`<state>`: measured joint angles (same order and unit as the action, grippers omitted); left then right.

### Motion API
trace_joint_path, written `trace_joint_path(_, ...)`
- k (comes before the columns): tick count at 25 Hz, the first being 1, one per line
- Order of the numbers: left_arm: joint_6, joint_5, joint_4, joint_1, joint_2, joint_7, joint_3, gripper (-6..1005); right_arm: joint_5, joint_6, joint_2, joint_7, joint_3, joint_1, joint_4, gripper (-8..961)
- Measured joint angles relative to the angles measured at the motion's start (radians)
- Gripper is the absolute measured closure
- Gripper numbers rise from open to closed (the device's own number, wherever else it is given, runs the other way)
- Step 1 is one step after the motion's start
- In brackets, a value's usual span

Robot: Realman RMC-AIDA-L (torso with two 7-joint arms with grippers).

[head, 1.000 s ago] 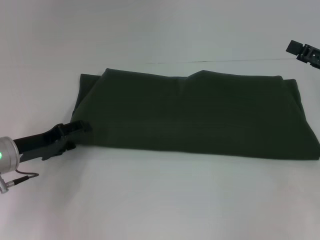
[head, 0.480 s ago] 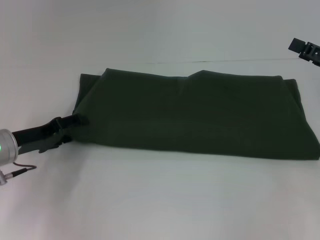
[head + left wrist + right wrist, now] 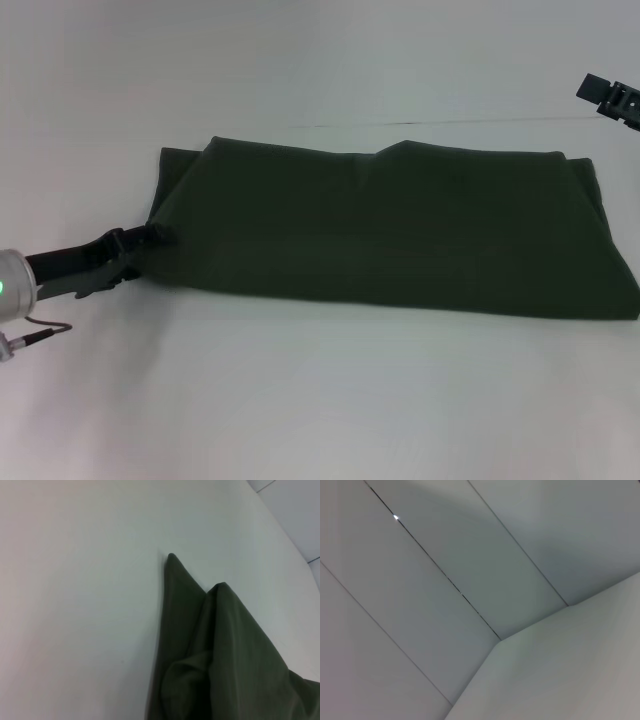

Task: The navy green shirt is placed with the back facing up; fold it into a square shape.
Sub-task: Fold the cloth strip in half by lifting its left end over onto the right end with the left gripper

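Your left gripper (image 3: 150,236) sits low at the left end of the navy green shirt (image 3: 400,225), its dark fingers reaching in from the lower left and meeting the cloth at the near-left corner; you cannot tell from these views whether the fingers are spread or pinched on the fabric, since their tips merge with the dark edge of the garment. You see the shirt lying on the white table (image 3: 320,400) as a wide, already folded band running across the middle of the head view, plain side up, with a small peak in its far edge and the right end reaching almost to the frame's side. From the left wrist camera you get a close look at the shirt's end (image 3: 220,650): two layered points of green cloth and a rounded fold resting on the white surface. Your right gripper (image 3: 612,98) hangs high at the far right, well apart from the shirt, and whether it is spread or pinched cannot be told; its wrist camera shows only pale wall panels.
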<state>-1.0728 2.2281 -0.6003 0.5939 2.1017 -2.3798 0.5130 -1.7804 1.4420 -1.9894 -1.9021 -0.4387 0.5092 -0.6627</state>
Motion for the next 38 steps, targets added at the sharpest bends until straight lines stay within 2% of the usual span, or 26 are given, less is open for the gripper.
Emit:
trace_joint_path(20,-0.010,0.003,-0.012,0.016,-0.002,0.034,0.032,139,0.012,-0.003,0.001,0.000,0.000,-0.006,0.000,25)
trace_joint_path(23,-0.010,0.011,-0.013,0.016,-0.002,0.035,0.037,255,0.012,-0.003,0.001,0.000,0.000,-0.007,0.000,26)
trace_joint_path(34,-0.003,0.027,-0.014,0.014,-0.002,0.035,0.036,471,0.012,-0.003,0.000,0.000,0.000,-0.008,0.000,26)
trace_joint_path(38,-0.001,0.027,-0.022,0.007,-0.001,0.037,0.031,635,0.013,-0.002,-0.002,0.000,0.000,-0.008,0.000,26)
